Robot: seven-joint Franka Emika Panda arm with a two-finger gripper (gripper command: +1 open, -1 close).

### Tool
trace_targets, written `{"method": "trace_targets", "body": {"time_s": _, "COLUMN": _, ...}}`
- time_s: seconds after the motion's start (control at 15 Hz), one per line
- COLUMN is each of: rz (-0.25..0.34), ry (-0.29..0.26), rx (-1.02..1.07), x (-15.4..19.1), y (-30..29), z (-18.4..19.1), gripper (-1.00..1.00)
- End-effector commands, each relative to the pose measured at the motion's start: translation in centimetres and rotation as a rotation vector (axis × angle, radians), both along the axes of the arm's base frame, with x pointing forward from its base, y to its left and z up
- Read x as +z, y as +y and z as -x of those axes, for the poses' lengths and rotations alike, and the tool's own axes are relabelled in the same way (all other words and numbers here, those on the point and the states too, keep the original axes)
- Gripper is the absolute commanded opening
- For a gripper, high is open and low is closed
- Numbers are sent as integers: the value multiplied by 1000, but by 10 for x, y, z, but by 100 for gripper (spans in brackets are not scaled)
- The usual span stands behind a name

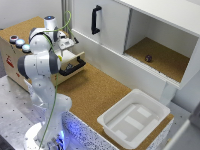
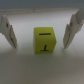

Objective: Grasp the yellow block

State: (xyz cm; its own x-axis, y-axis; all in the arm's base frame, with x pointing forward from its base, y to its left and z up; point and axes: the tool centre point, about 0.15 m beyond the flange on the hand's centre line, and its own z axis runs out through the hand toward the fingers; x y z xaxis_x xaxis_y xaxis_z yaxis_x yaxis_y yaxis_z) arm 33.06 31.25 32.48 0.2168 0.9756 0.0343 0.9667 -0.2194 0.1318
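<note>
In the wrist view the yellow block (image 2: 45, 40) is a small bright yellow cube with dark marks on its faces, resting on a pale surface. My gripper (image 2: 40, 45) is open, with one finger (image 2: 8, 31) on each side of the block and a gap between each finger and the block. In the exterior view the gripper (image 1: 65, 43) is lowered into the open drawer (image 1: 75, 61) at the exterior view's left. The block itself is mostly hidden there by the arm.
The drawer has a black handle (image 1: 73, 68). A white cabinet door with a black bar handle (image 1: 96, 20) stands behind. A small dark ball (image 1: 148, 58) lies in the open compartment. A white tray (image 1: 134, 117) sits at the front right. Round buttons (image 1: 17, 40) are on the wooden box.
</note>
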Motion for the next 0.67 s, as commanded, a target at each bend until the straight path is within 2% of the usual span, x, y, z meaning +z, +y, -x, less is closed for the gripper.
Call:
{"method": "trace_targets", "body": {"time_s": 0.0, "rz": -61, "ry": 19, "rx": 40, "x": -15, "y": 5, "z": -19, "gripper": -100}}
{"method": "trace_targets", "body": {"time_s": 0.2, "rz": -38, "ry": 20, "rx": 67, "x": -11, "y": 9, "z": -17, "gripper": -100}}
{"method": "trace_targets", "body": {"time_s": 0.27, "rz": -5, "ry": 7, "rx": 76, "x": -14, "y": 12, "z": -14, "gripper": -100}}
{"method": "trace_targets", "body": {"time_s": 0.4, "rz": 25, "ry": 26, "rx": 66, "x": -15, "y": 12, "z": -12, "gripper": -100}}
{"method": "trace_targets", "body": {"time_s": 0.6, "rz": 29, "ry": 27, "rx": 39, "x": -9, "y": 12, "z": -12, "gripper": -100}}
